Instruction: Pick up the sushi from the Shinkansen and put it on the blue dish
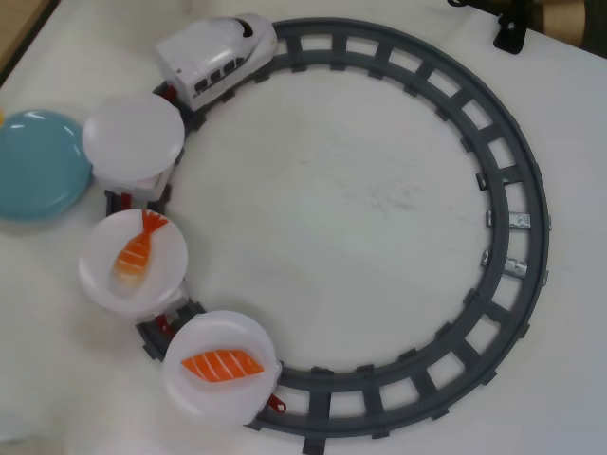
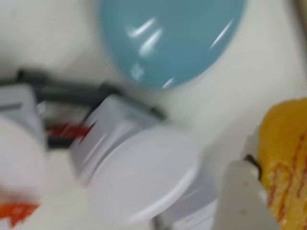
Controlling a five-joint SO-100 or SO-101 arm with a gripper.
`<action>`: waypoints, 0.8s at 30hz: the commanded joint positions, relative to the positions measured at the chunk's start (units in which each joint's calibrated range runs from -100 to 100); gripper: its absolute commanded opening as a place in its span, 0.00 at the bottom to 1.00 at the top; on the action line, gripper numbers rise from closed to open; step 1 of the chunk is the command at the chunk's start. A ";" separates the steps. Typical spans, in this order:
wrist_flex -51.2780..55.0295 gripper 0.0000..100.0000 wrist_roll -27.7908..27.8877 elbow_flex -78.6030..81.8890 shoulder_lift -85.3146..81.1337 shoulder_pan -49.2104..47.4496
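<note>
In the wrist view the yellow egg sushi [image 2: 284,158] sits at the right edge, pressed against a white finger [image 2: 240,196] of my gripper [image 2: 256,160], which looks shut on it. The view is blurred. The blue dish [image 2: 168,38] lies below, at the top of that view, with an empty white plate [image 2: 144,175] nearer. In the overhead view the blue dish [image 1: 36,163] sits at the left, beside the track. The white Shinkansen [image 1: 216,55] stands at the top left, pulling cars with white plates. The first plate [image 1: 133,137] is empty. The gripper is out of the overhead view, and only a sliver of the yellow sushi shows at its left edge.
A grey circular track [image 1: 517,180] rings the white table. The second plate carries a shrimp piece [image 1: 136,248], the third a salmon piece [image 1: 221,364]. A black stand [image 1: 510,33] is at the top right. An orange piece [image 2: 14,213] shows at the wrist view's lower left.
</note>
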 commanded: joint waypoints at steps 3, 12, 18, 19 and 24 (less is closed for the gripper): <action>-0.37 0.03 -0.31 6.59 -3.80 -10.79; -11.84 0.03 -0.31 12.09 8.81 -7.09; -15.83 0.03 -0.05 6.95 19.51 -1.89; -15.83 0.03 -0.05 5.51 21.34 -1.19; -15.40 0.03 0.06 -1.44 29.63 0.75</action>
